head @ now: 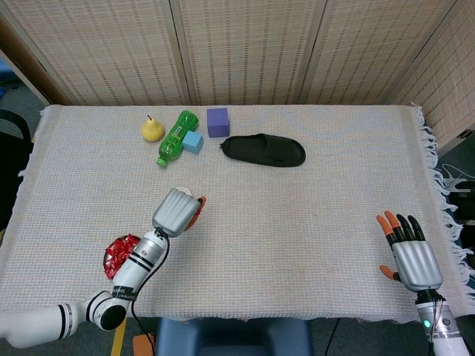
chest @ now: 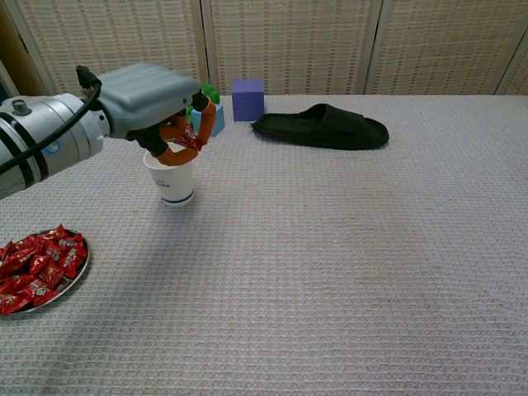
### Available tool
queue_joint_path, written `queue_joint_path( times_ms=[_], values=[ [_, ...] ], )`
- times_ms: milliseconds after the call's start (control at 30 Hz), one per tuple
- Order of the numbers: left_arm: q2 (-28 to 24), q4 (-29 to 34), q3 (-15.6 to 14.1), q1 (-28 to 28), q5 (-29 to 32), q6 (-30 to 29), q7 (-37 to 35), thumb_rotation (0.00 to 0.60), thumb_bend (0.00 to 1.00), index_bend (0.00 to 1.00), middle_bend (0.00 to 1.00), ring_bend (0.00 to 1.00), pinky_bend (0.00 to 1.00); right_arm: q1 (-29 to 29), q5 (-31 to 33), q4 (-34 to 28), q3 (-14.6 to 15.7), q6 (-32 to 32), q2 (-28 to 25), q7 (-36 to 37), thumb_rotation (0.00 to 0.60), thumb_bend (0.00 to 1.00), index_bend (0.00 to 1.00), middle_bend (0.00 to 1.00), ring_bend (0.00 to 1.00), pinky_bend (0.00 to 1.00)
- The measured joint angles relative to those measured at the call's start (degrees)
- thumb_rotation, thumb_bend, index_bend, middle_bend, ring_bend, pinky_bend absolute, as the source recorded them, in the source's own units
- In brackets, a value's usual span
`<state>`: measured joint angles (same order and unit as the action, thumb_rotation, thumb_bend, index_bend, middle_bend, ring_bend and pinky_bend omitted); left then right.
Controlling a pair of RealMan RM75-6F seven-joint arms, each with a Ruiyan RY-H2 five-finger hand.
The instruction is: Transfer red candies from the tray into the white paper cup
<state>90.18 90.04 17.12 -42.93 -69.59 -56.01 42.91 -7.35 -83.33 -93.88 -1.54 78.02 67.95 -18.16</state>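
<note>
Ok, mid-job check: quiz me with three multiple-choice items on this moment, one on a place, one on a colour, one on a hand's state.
1. Where is the left hand?
A. over the tray
B. above the white paper cup
C. on the slipper

2. What colour is the cube beside the slipper?
A. purple
B. orange
C. white

3. What is the right hand doing?
A. holding the pear
B. gripping the bottle
C. holding nothing, fingers spread

B: chest view shows it just over the cup's rim, pinching a red candy.
A: plainly purple.
C: it holds nothing near the table edge.
</note>
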Motion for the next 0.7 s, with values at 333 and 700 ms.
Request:
queue_joint_path(
  times_ms=[333,700],
  values=[
    [1.4,-9.5,-1.1,-3.4,-1.8,2.5,-8.8,0.6,0.41,0.54,1.0,1.0,1.0,0.1,1.3,0.1,-0.3,0.0,0.0,-0.4,0.6,0.0,0.0,0.0,0.0,0.0],
    [2.9,-18.2,-3.2,-5.9,-3.9,3.8,-15.9,0.6,0.41,0.54,1.0,1.0,1.0,0.3,1.9,-0.2,-0.3,0.1,0.1,-1.2,0.6,0.0,0.0,0.0,0.0,0.0]
  ],
)
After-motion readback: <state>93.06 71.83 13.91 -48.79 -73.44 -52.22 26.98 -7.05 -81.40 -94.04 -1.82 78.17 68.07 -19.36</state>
